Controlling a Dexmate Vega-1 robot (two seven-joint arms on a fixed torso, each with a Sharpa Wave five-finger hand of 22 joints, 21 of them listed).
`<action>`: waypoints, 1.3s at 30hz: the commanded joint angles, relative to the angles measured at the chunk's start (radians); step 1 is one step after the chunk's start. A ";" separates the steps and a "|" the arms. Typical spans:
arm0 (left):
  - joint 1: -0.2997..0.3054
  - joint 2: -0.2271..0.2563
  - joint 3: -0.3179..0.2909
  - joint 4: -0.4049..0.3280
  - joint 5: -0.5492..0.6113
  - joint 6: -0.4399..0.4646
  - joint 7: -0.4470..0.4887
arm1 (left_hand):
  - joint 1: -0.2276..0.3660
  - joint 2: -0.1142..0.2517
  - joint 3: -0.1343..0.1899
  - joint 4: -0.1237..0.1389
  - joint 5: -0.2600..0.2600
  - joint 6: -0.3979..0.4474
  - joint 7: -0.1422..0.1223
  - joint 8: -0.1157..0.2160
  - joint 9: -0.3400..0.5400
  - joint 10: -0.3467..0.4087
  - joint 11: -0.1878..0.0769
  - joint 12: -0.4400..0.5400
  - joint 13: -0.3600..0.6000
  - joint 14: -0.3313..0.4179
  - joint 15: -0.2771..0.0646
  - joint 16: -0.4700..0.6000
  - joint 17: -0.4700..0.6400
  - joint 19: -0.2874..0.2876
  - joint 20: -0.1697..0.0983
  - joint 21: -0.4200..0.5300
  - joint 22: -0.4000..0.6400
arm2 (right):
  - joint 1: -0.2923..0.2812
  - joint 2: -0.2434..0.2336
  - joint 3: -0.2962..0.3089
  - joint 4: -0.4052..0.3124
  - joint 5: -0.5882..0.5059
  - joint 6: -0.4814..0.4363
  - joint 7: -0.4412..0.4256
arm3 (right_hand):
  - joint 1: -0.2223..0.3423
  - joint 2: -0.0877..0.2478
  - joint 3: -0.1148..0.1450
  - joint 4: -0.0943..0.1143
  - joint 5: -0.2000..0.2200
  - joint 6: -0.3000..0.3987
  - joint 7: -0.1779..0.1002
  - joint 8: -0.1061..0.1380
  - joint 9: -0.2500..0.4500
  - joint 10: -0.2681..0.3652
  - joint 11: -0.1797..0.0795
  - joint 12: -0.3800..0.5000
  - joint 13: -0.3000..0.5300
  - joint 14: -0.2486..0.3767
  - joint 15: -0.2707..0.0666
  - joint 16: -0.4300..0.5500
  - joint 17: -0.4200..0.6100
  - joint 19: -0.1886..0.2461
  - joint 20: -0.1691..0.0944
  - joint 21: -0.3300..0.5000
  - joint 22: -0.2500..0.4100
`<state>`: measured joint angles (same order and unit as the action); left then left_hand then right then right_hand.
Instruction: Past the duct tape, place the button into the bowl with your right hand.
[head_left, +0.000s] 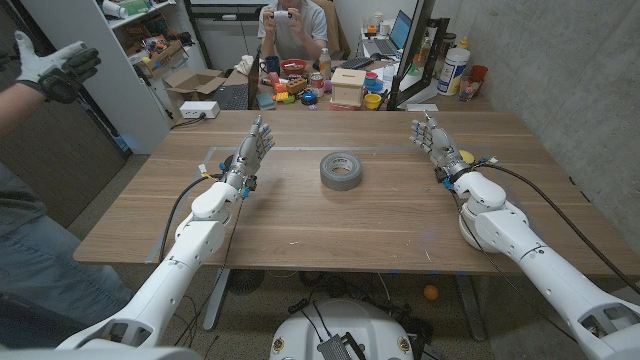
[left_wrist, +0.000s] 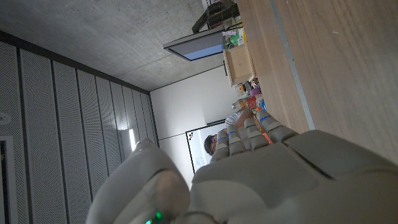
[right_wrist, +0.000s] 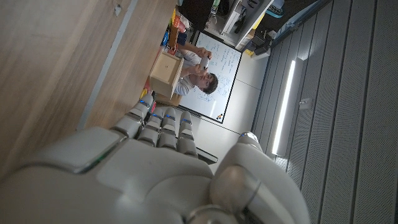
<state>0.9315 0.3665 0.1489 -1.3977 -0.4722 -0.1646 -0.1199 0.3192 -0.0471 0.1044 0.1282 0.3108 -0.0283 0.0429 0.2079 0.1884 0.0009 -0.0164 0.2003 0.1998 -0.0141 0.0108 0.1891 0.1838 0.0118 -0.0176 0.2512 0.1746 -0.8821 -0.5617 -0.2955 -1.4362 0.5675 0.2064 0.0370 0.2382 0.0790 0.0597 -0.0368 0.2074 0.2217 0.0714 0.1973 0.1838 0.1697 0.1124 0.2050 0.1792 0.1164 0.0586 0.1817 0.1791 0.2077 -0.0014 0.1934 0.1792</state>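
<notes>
Fingers (head_left: 428, 135) empty, duct tape (head_left: 341, 170) mid-table — apart

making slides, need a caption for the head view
Both hands, left and right, wait open beside a roll of duct tape on the wooden table.

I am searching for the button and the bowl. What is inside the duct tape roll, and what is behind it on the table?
Inside the duct tape roll, only the wooden table top shows. Behind it is bare wooden table up to the far edge, with no button or bowl visible there.
</notes>
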 joint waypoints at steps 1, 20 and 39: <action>0.008 -0.010 -0.009 -0.006 0.010 0.006 -0.008 | 0.009 0.007 -0.006 0.002 0.007 0.007 0.000 0.002 0.002 -0.004 -0.005 0.008 0.000 -0.003 -0.002 0.004 0.005 -0.002 0.008 -0.004 0.004 | -0.008 -0.056 0.017 -0.052 -0.031 -0.019 -0.018 | 0.010 0.001 0.007 -0.003 0.002 0.000 -0.002 0.000 0.002 0.013 0.001 0.005 0.003 0.005 0.008 0.005 0.002 -0.004 0.007 0.002 0.005; 0.030 -0.006 -0.014 -0.039 0.021 0.016 -0.001 | 0.012 0.012 -0.009 -0.001 0.010 0.012 -0.003 0.002 0.003 -0.008 -0.008 0.006 -0.002 -0.011 -0.001 0.001 0.005 -0.007 0.015 -0.012 0.004 | -0.026 -0.205 0.021 -0.152 -0.159 -0.098 -0.040 | 0.071 0.011 0.030 -0.040 -0.002 -0.015 -0.036 -0.002 0.003 -0.001 -0.006 -0.001 0.004 -0.010 0.016 -0.001 0.001 -0.029 0.028 -0.004 0.004; 0.044 0.000 -0.013 -0.064 0.025 0.019 0.009 | 0.014 0.016 -0.013 -0.002 0.013 0.021 -0.009 0.003 0.003 -0.008 -0.010 0.006 -0.003 -0.015 -0.001 0.000 0.005 -0.014 0.035 -0.020 0.005 | -0.051 -0.304 0.035 -0.229 -0.306 -0.183 -0.101 | 0.149 0.013 0.058 -0.088 -0.006 -0.017 -0.053 0.000 0.004 -0.008 -0.017 -0.001 0.005 -0.036 0.008 -0.006 0.000 -0.050 0.081 -0.006 0.002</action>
<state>0.9686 0.3647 0.1351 -1.4515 -0.4497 -0.1473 -0.1166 0.3271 -0.0392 0.1005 0.1242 0.3185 -0.0139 0.0356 0.2079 0.1883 -0.0044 -0.0216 0.2003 0.1952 -0.0210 0.0106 0.1891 0.1836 -0.0021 0.0040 0.2319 0.1744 -0.9157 -0.7918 -0.2696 -1.6053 0.3452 0.0759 -0.0281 0.3688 0.0930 0.1151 -0.1149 0.2033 0.2018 0.0265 0.1973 0.1837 0.1605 0.1035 0.2050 0.1791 0.0903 0.0657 0.1796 0.1768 0.1600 0.0722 0.1894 0.1791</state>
